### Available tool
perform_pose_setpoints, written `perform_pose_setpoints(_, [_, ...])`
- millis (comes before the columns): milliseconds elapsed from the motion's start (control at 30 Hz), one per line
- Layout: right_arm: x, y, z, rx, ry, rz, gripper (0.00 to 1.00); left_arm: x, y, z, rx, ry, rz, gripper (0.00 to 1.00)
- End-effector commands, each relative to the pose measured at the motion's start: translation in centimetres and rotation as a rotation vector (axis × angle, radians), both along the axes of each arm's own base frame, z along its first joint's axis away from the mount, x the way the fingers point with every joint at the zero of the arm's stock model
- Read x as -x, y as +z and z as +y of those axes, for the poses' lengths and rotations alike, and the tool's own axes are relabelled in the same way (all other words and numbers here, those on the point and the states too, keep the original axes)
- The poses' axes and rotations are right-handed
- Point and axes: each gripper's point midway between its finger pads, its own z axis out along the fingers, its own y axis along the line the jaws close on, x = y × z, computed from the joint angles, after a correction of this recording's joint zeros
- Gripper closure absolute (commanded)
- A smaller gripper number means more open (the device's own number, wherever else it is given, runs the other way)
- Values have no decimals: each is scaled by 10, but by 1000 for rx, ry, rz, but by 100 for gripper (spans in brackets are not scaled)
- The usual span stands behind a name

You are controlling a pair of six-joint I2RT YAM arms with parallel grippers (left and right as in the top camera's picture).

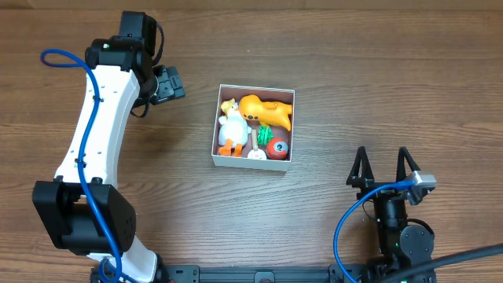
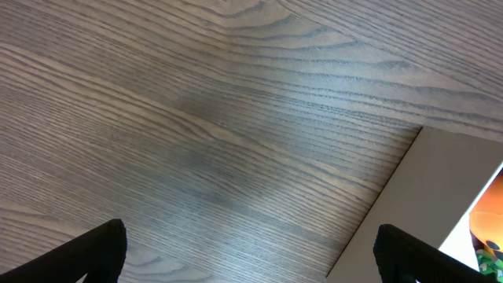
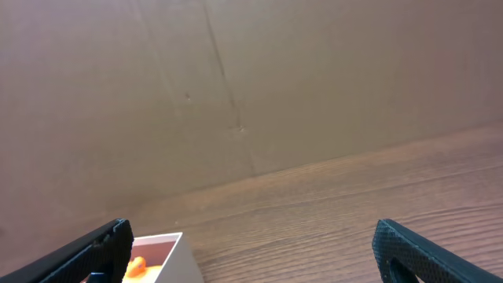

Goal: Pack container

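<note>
Container (image 1: 250, 163) holding toys (image 1: 263, 110), left jaws spread near its left wall, right jaws spread, well apart.

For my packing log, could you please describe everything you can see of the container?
The container is a square, shallow, lidless box with thin white walls, seemingly card, and a dull pinkish inside. It sits flat and slightly turned near the middle of the wooden table. An orange toy, a white duck-like toy, a green piece and a red ball nearly fill it. The left gripper and right gripper are both clear of it.
</note>
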Motion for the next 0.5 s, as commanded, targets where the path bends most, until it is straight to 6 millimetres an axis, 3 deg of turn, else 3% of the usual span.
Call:
perform_pose_setpoints(0, [1,-2,7,103,33,-10,0,-2,15,3,-3,9,-44,0])
perform_pose_setpoints(467, [2,-8,20,269,91,-12,0,-2,15,3,-3,9,-44,0])
